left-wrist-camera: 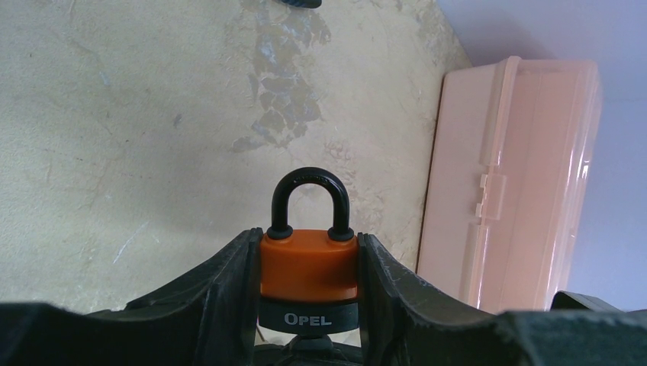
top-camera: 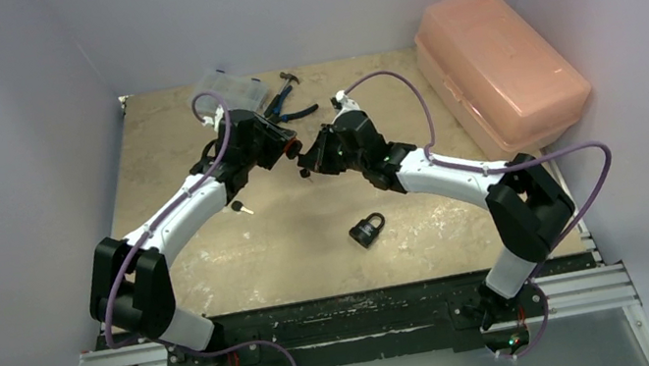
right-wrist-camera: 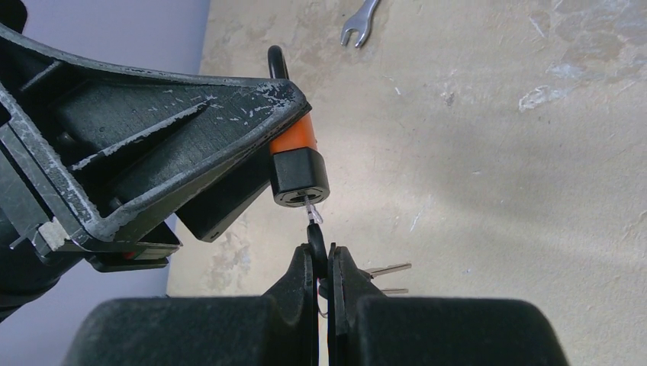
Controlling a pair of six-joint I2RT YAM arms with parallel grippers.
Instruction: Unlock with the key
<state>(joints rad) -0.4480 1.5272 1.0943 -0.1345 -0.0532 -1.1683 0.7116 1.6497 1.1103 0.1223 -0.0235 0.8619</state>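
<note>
Padlock [left-wrist-camera: 309,267], orange body with a black base, is off the table and clamped between the fingers of the left gripper [left-wrist-camera: 309,238]. The jaws press on its two flat sides, roughly half spread to fit the body. The shackle [left-wrist-camera: 311,200] points away from the wrist and is seated in both holes, so the lock reads as not yet open.

This grip leaves the base free. In the right wrist view the black base and its keyhole stick out past the left fingers, facing the other arm. That looks deliberate, since the fingers brace the body against a push and a twist.

Key [right-wrist-camera: 313,221] is pinched by its dark head in the right gripper [right-wrist-camera: 321,255], jaws all but shut on it. The blade stands straight out from the fingertips, in line with the keyhole. Its tip is at the mouth of the keyhole; how far in, I cannot tell. Spare keys [right-wrist-camera: 386,269] hang off to the side from the same bunch, clear of the lock.

From above, both grippers meet nose to nose over the far middle of the table [top-camera: 214,261].

Judgement: the insertion step is in hand; the turn comes after.

Elsewhere, a second padlock [top-camera: 366,230] and a loose key [top-camera: 241,208] lie on the table, untouched. Pink box [top-camera: 500,64] sits far right. A wrench [right-wrist-camera: 358,21] is beyond the lock.
</note>
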